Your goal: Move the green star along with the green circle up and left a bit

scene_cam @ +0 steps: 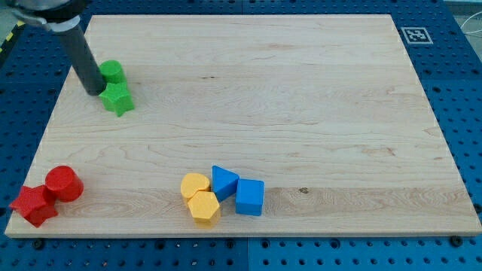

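While nothing sits in any container, loose blocks share the wooden board (301, 113): at the frame's bottom, a red star (32, 205) touches a red cylinder (64, 184), and two yellow blocks (200, 197) crowd a blue wedge (224, 181) and blue cube (250, 197). Upper left, my tip (94, 91), a bare rod that grips nothing, stands just left of the green star (118, 99) and green circle (111, 72), which touch.

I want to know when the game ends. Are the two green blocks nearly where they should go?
Done, it seems: the green star-shaped block and green round block sit touching near the wooden board's top left corner. In hand: my tip rests against their left side. Left: whether any more nudging up and left is needed, I cannot tell.
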Controlling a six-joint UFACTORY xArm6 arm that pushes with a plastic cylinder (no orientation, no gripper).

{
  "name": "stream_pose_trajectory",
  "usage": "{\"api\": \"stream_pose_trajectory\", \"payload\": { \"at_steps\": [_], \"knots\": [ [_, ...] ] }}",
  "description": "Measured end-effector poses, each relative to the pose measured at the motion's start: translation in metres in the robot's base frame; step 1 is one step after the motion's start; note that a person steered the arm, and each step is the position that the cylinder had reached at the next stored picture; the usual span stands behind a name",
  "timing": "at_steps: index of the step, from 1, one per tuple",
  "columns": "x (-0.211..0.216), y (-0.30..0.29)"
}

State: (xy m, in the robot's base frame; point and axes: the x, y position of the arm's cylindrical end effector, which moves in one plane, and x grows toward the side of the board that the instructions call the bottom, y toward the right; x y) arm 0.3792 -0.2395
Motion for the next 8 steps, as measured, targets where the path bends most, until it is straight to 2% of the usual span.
{"api": "stream_pose_trajectory", "payload": {
  "at_steps": [1,3,5,7,8],
  "knots": [
    [-0.012,0.0],
    [0.043,-0.037],
    [0.045,0.045],
    [0.047,0.056],
    [0.071,0.072]
  ]
}}
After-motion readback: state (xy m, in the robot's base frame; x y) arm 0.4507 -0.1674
